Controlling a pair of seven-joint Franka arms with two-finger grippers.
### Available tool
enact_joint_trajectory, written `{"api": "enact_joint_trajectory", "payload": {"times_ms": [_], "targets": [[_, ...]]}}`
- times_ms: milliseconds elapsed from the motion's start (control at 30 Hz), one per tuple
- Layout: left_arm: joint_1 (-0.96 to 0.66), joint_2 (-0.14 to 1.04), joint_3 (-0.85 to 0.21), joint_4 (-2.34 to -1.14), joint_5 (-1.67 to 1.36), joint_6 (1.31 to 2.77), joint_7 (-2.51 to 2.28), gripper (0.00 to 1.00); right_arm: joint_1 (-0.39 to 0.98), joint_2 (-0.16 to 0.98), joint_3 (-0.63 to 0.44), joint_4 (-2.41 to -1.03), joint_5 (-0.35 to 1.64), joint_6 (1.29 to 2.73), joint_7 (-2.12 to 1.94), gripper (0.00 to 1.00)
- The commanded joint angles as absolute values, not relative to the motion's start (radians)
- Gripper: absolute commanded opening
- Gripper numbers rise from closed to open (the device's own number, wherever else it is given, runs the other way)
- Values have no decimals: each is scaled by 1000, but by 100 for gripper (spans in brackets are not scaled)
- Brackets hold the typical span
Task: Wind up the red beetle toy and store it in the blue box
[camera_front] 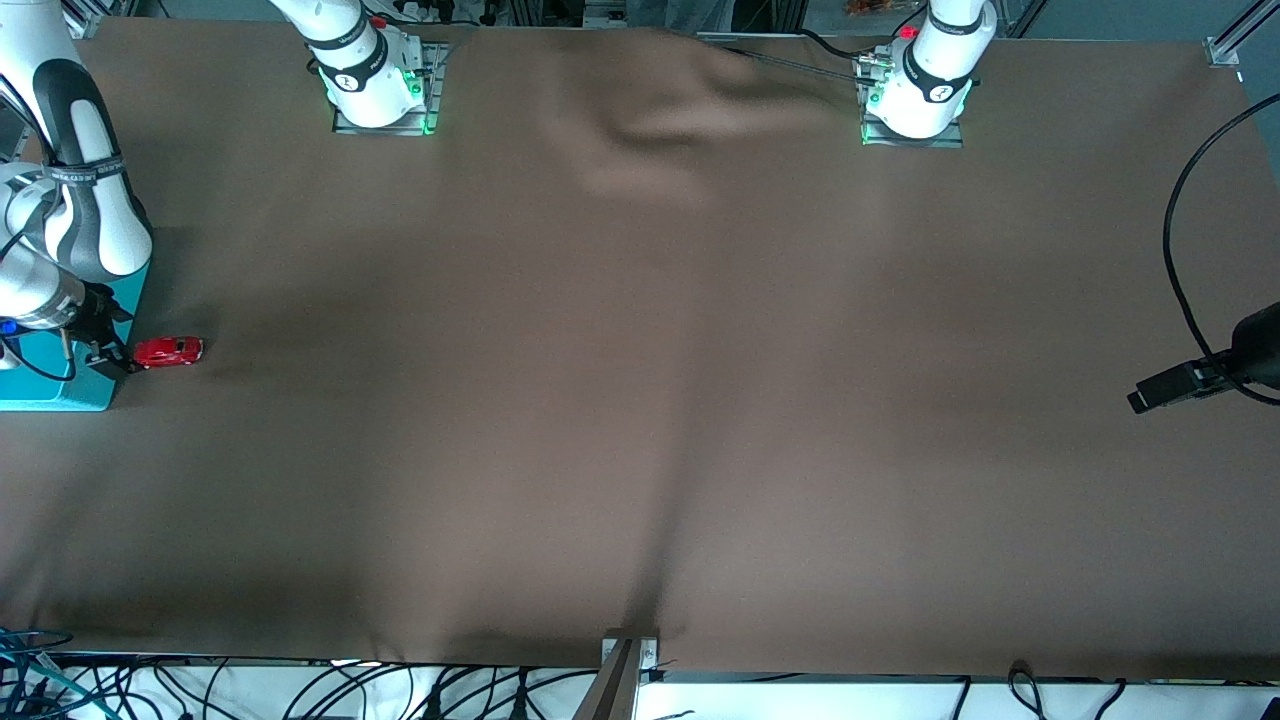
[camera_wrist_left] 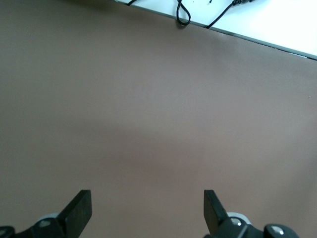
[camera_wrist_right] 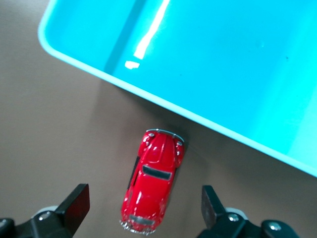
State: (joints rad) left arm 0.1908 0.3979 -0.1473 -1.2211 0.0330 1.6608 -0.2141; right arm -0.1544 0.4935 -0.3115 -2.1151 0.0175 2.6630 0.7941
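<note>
The red beetle toy (camera_front: 168, 351) stands on the brown table right beside the blue box (camera_front: 50, 395), at the right arm's end. My right gripper (camera_front: 122, 358) is low over the toy and beside the box. In the right wrist view the red beetle toy (camera_wrist_right: 153, 178) lies between the fingers of my right gripper (camera_wrist_right: 143, 196), which stand wide open and clear of its sides. The blue box (camera_wrist_right: 198, 74) shows a bright cyan, bare interior. My left gripper (camera_front: 1145, 395) waits open over the table at the left arm's end, and in its wrist view the left gripper (camera_wrist_left: 147, 198) has nothing between its fingers.
A brown cloth (camera_front: 640, 380) covers the table, with a raised wrinkle (camera_front: 650, 120) between the two arm bases. A black cable (camera_front: 1180, 260) loops at the left arm's end. Cables (camera_front: 300, 690) hang along the table's edge nearest the front camera.
</note>
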Motion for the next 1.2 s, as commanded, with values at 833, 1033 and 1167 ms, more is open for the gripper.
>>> {"api": "enact_joint_trajectory", "payload": {"times_ms": [833, 1033, 1167], "targets": [[187, 400, -144, -1207, 46, 1660, -198, 100, -155, 427, -264, -2123, 25, 2671, 784, 0], [187, 400, -144, -1207, 46, 1660, -198, 100, -149, 391, -249, -2118, 18, 2629, 773, 0], [187, 400, -144, -1207, 46, 1660, -198, 100, -138, 354, -247, -2118, 17, 2589, 733, 0]]}}
